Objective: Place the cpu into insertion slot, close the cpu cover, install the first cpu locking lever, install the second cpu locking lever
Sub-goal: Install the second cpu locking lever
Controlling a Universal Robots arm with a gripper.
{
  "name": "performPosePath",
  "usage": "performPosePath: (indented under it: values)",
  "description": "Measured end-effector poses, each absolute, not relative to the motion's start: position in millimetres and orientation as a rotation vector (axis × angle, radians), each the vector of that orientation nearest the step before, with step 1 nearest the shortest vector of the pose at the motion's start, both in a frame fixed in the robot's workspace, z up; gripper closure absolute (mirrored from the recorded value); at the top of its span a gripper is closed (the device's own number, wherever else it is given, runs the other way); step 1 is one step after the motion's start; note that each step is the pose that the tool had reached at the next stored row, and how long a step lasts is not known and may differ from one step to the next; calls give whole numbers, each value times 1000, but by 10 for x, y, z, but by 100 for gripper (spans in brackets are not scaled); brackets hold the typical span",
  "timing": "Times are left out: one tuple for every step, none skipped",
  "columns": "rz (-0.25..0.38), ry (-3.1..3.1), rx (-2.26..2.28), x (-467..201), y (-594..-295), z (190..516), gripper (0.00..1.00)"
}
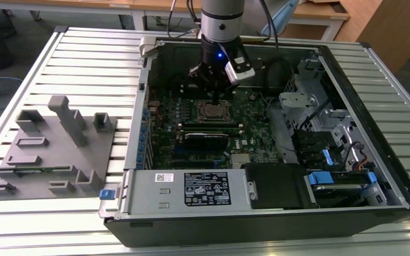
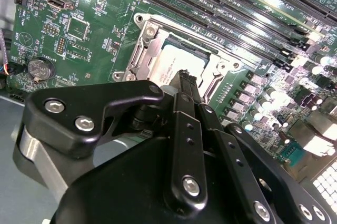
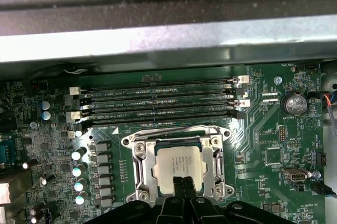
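So the small square silver-tan cpu sits flat in its socket, thin silvery metal cpu cover framing it. The black pincer hangs right above the chip's near edge, fingers pressed together with nothing in them, pointing straight down.
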State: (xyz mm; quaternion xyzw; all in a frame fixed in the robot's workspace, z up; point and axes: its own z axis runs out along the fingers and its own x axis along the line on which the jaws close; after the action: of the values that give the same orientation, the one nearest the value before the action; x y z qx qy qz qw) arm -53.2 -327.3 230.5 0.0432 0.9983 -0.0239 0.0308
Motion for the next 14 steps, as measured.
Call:
performPosePath:
  values:
    - [-74, 3076, 133, -532, -3274, 2306, 89]
    - [-74, 3076, 133, -532, -3277, 2306, 89]
    - [-74, 3076, 133, -532, -3280, 2306, 89]
    - [-74, 3076, 133, -532, -3284, 2305, 89]
    - [-74, 3076, 133, -532, -3290, 2305, 89]
    - [-74, 3076, 133, -532, -3297, 2305, 89]
    - [-74, 3076, 133, -533, -3304, 2305, 89]
    - [-74, 3076, 133, -533, -3311, 2305, 89]
    - [-74, 3076, 133, -536, -3328, 2305, 89]
    - [-74, 3076, 133, -537, -3336, 2305, 89]
    - [-74, 3076, 133, -539, -3345, 2305, 89]
    - [-74, 3076, 133, -540, -3354, 2305, 89]
    - [-74, 3076, 133, -542, -3363, 2305, 89]
    - [-74, 3076, 133, -543, -3369, 2305, 89]
